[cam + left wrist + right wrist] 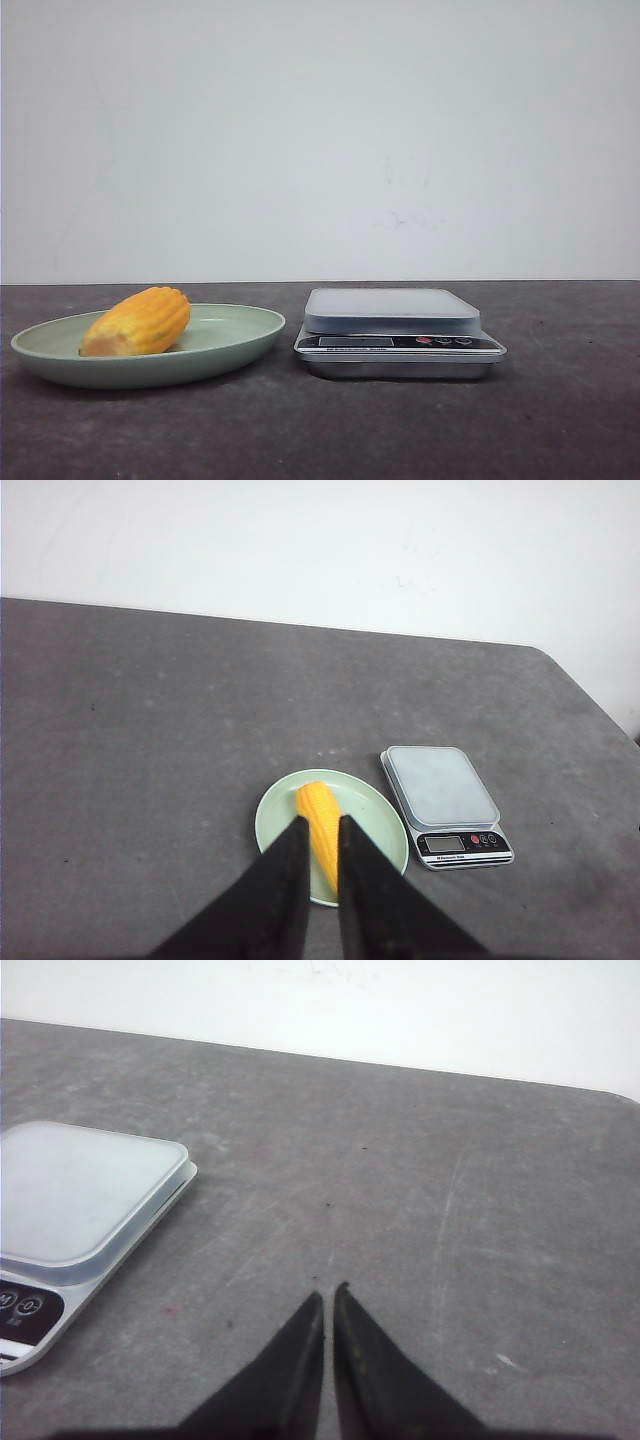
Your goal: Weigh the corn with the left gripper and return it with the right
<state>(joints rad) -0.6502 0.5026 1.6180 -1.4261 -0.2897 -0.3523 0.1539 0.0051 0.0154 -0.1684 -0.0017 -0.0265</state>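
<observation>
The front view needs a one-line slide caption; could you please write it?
Short yellow-orange corn cob lying on a pale green round plate, beside an empty silver digital kitchen scale on a dark grey table.

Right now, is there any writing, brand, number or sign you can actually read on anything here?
Nothing can be read with confidence.
Scale front strip: a line of small print under the display, too blurred to read.
Scale display: no digits can be made out.
Scale buttons: small marks, too unclear to read.
Corn, plate, table: no text.

Bright, even, diffuse light; soft shadows under plate (240,345) and scale (400,345); slightly soft, grainy focus.
</observation>
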